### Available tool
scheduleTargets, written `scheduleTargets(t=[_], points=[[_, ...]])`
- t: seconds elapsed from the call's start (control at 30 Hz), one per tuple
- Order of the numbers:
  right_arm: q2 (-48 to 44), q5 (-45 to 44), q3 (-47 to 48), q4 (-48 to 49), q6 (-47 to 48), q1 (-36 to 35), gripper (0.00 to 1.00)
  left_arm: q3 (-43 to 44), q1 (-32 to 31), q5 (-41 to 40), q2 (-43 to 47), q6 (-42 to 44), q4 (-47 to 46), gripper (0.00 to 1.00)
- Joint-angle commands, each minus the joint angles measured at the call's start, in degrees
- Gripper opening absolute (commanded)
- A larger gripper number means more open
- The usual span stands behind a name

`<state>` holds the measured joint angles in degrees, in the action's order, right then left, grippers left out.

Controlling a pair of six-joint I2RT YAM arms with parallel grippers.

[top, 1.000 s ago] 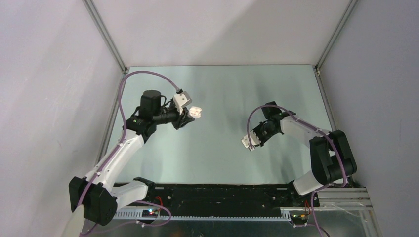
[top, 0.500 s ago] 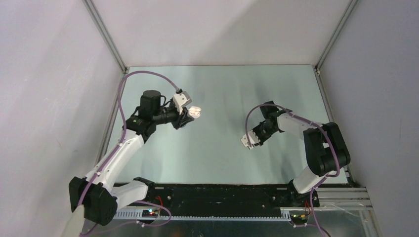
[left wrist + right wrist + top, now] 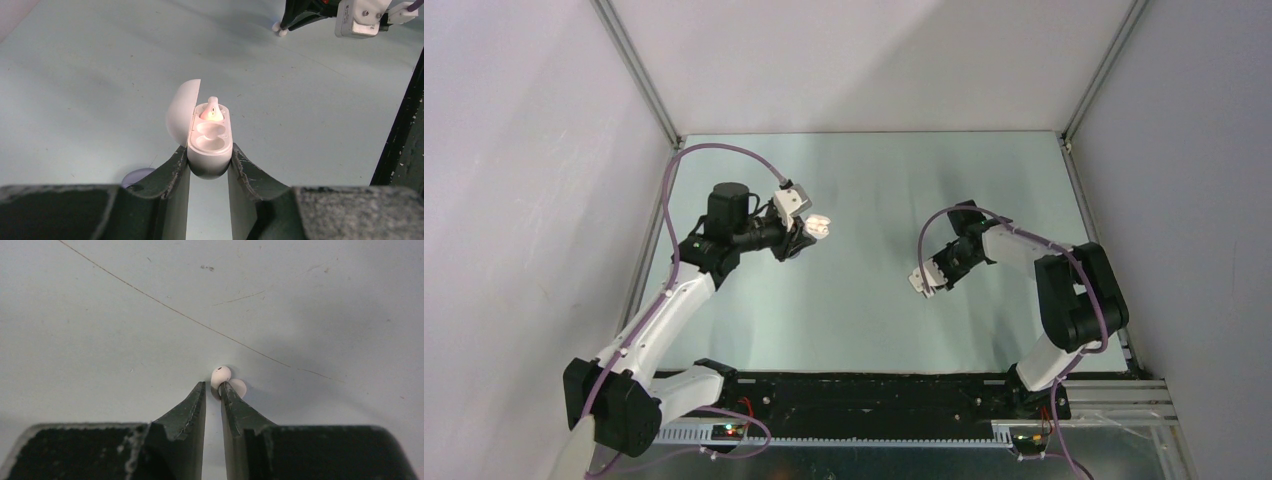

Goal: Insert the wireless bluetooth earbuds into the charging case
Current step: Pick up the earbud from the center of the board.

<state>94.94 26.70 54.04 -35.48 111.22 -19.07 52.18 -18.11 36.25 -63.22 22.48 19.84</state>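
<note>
My left gripper point(image 3: 209, 156) is shut on the charging case point(image 3: 210, 146), a glossy white oval held above the table with its lid swung open to the left. One earbud point(image 3: 212, 110) sits in the far pocket, lit reddish; the near pocket is empty. In the top view the case point(image 3: 820, 226) is at the left arm's tip. The other earbud point(image 3: 221, 375) lies on the table at the tips of my right gripper point(image 3: 212, 385). That gripper's jaws stand a narrow gap apart: the right fingertip touches the bud, the left one is just clear of it.
A round lilac-grey disc point(image 3: 138, 176) lies on the table under the left gripper's left finger. The left wrist view shows my right gripper point(image 3: 286, 26) at the far top with the bud under it. Grey walls enclose the table point(image 3: 864, 180); a black rail point(image 3: 874, 392) runs along the near edge.
The right gripper's jaws have narrowed around the earbud and its wrist has shifted slightly left. The left arm and the case have not moved.
</note>
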Motion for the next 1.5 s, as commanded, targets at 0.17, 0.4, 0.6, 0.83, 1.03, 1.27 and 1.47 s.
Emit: scheduleTargets(t=[0.17,0.4,0.6,0.83,1.03,1.27,1.47], points=[[1.8,2.5,3.4,4.7,-2.3,-1.0,0.22,0.6,0.6,0.5,0.2,-0.7,-2.2,0.0],[2.5,2.0,3.8,7.0,-2.3,-1.8,0.25,0.9,0.5,0.7,0.2,-0.8,-2.3,0.0],[3.2,1.7,5.1,7.6,-3.3,-1.9,0.24,0.7,0.6,0.7,0.3,-0.7,-2.3,0.0],[4.2,1.1,7.7,4.7,-5.9,-2.1,0.08,0.0,0.6,1.0,0.5,-1.2,-3.5,0.0],[1.7,1.7,14.7,-4.2,-16.3,-3.5,0.0,-0.4,0.5,2.1,0.0,-1.7,-5.7,0.0],[-5.6,13.6,32.9,-25.5,-43.1,-6.4,0.0,-0.2,0.5,9.7,-5.7,-7.8,-16.0,0.0],[-6.5,21.5,48.1,-22.1,-67.9,-9.1,0.0,0.8,0.3,16.7,-10.4,-17.6,-31.0,0.0]])
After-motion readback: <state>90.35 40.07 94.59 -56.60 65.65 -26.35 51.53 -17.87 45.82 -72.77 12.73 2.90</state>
